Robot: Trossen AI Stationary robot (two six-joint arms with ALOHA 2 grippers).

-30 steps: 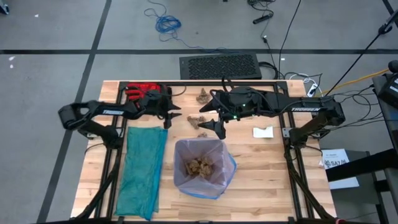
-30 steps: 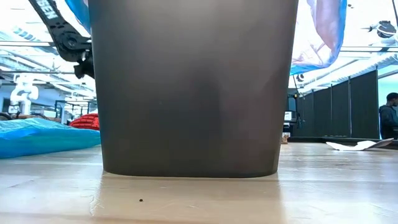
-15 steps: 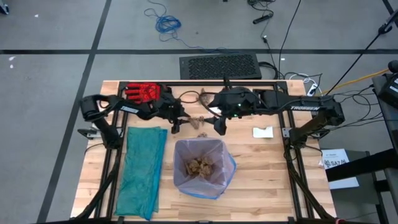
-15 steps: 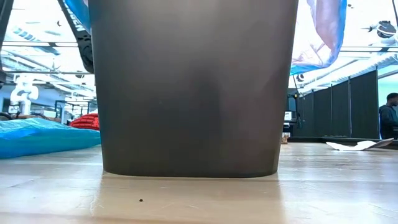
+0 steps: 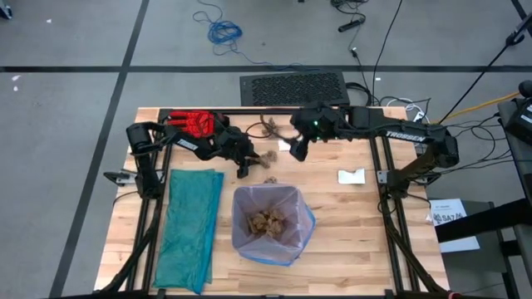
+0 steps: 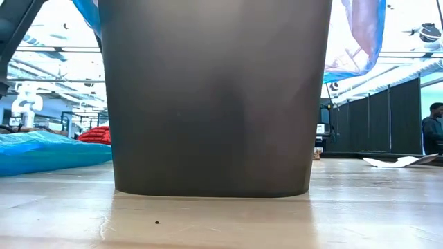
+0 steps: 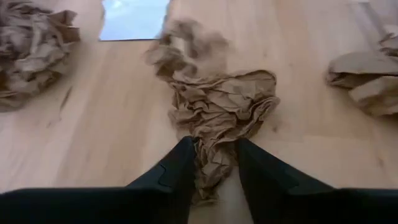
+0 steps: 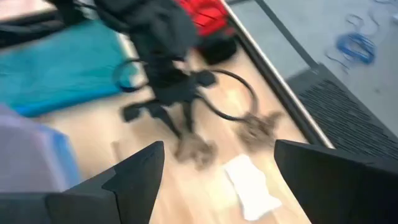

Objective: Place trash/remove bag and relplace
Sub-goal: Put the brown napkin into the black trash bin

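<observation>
A crumpled brown paper wad of trash [image 7: 217, 112] lies on the wooden table [image 5: 357, 241], behind the bin. My left gripper [image 7: 214, 177] has come down on its near end and is closing on it [image 5: 264, 157]. My right gripper [image 5: 298, 149] hovers open just right of the wad, holding nothing. More brown wads lie nearby [image 5: 270, 126] [image 5: 270, 178]. The pale pink bag [image 5: 270, 218] lines the dark bin [image 6: 214, 97], its rim folded over the bin's top, with several brown wads inside. My left gripper is closing on the wad's near end [image 7: 211, 163] with its two fingers [image 7: 179, 173]. The fingers come slanting down from the table's left. The rest of the wad lies spread on the table beyond the fingertips.
A teal-green plastic bag [image 5: 189, 228] lies flat on the left. A red glove [image 5: 191, 124] sits at the far left corner, a white paper scrap [image 5: 351, 175] lies to the right, and a black cable loop [image 8: 233, 93] is near the far edge. A person [image 6: 432, 131] stands beyond the table.
My left gripper has gone toward the table's right edge and down, onto the brown wad. My right gripper has drawn back toward the far edge and tipped further down, staying open.
</observation>
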